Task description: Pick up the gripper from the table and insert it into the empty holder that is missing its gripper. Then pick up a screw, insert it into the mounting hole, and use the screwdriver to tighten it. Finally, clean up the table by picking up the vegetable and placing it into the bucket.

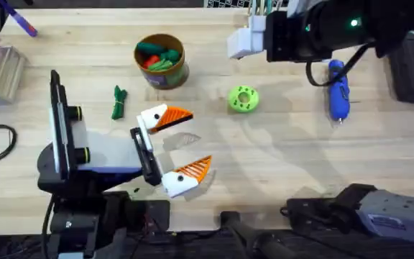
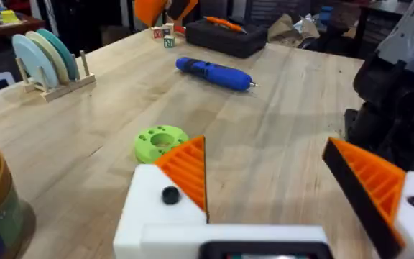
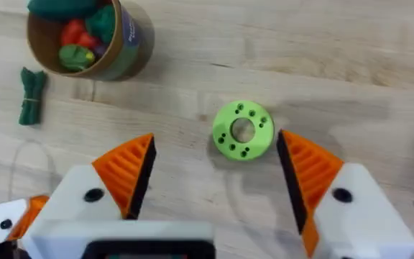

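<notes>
The left tool [image 1: 182,150] rests low over the wooden bench [image 1: 279,165] with its two orange-padded fingers spread wide, holding nothing. The right tool [image 3: 214,180] hangs above the bench with its fingers also spread apart and empty; from its wrist camera the lime-green disc [image 3: 242,129] lies on the bench between and just beyond the fingertips. The vegetable [image 1: 118,102], a dark-green knotted piece, lies on the bench between the left arm's upright mount and the bucket [image 1: 160,61], near the bucket but apart from it. The bucket stands upright toward the far side of the bench and already holds red, orange and green toy pieces. The blue screwdriver [image 1: 336,89] lies on the bench on the right side, well apart from the disc, its silver tip pointing toward the near edge.
</notes>
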You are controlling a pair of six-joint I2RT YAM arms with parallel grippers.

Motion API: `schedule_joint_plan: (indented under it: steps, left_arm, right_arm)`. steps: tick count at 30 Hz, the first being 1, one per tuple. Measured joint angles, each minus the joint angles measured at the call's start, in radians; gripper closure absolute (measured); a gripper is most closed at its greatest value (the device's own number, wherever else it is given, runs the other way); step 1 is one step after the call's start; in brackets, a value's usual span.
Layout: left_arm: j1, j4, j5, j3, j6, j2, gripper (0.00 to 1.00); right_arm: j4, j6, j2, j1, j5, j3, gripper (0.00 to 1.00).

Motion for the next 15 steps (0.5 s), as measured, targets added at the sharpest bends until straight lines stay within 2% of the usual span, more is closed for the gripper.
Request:
schedule_joint_plan:
  steps: [1,2,4,8,9,15]
  left_arm:
    - [0.0,0.0,0.0,0.0,0.0,0.0,0.014]
    - [0.0,0.0,0.0,0.0,0.001,0.0,0.067]
    - [0.0,0.0,0.0,0.0,-0.002,0.0,0.254]
    - [0.0,0.001,0.0,0.0,0.001,0.0,0.883]
    - [0.0,0.001,0.0,0.0,0.007,0.0,0.967]
    - [0.0,0.001,0.0,0.0,0.007,0.0,0.995]
  right_arm:
    - [0.0,0.0,0.0,0.0,0.0,0.0,0.008]
    - [0.0,0.001,0.0,0.0,0.0,0.0,0.008]
    - [0.0,0.001,0.0,0.0,0.0,0.0,0.009]
    - [-0.009,0.001,0.0,0.0,0.0,0.0,0.01]
    - [-0.014,0.001,0.0,0.0,0.0,0.0,0.01]
    - [-0.023,0.001,0.0,-0.031,0.025,0.0,0.009]
